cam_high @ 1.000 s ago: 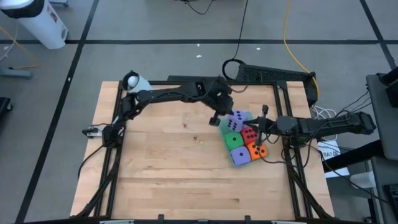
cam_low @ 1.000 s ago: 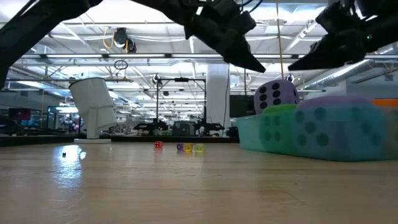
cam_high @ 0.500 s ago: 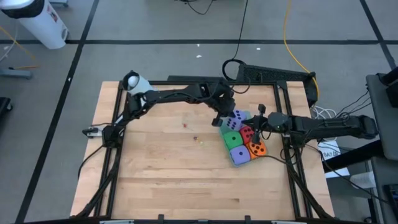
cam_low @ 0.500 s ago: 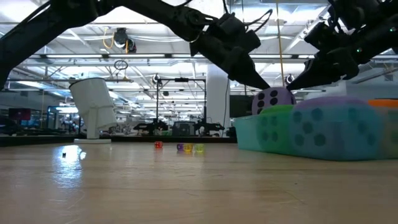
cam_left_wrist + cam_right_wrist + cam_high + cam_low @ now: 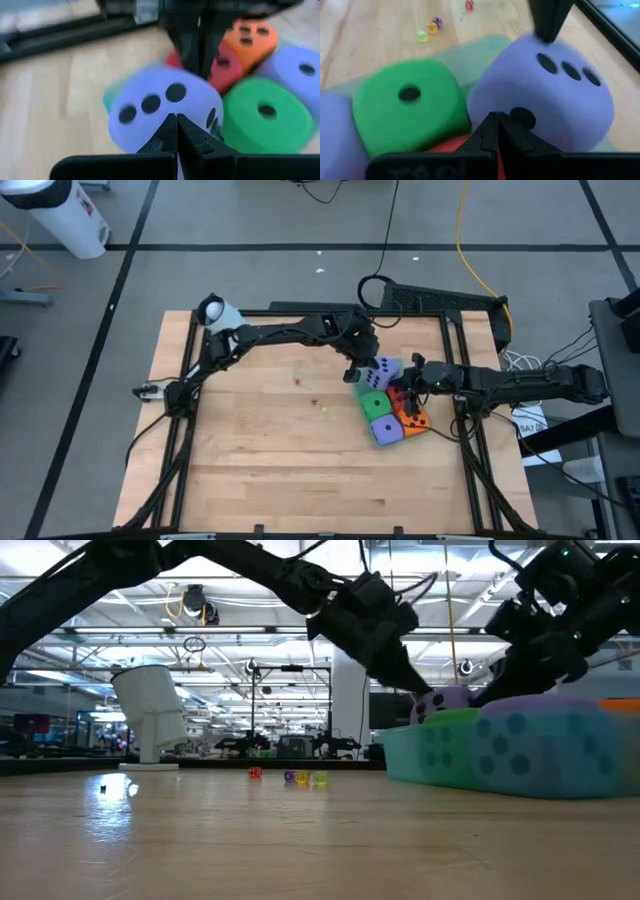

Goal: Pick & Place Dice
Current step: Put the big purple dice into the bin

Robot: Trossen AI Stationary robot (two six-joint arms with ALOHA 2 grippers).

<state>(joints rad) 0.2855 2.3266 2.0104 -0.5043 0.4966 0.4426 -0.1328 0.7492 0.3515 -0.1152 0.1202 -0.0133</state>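
A purple-blue die sits at the far end of the translucent green tray, between my two shut grippers. My left gripper comes at it from the table's left, my right gripper from the right. In the tray beside it lie a green die, a red die, an orange die and a second purple-blue die. In the low view only the top of the die between the grippers shows above the tray wall. My left gripper presses its shut fingertips against the die's left side, by the edge of the three-pip face, slanting down from the far left. Whether the die rests on the tray I cannot tell. My right gripper presses its shut fingertips against the opposite side of the die, next to a single dark pip, slanting down from the table's right. The die stands squeezed between the two grippers' tips.
Four tiny coloured beads lie on the bare wood left of the tray, also seen in the low view. A white cylinder stands at the table's far left corner. The black frame rail runs close along the tray's right.
Both grippers have sunk, still shut, with the purple-blue die between their tips. The die has come down from above the tray until only its top shows over the tray wall. My right gripper has also swung toward the tray and tipped further down.
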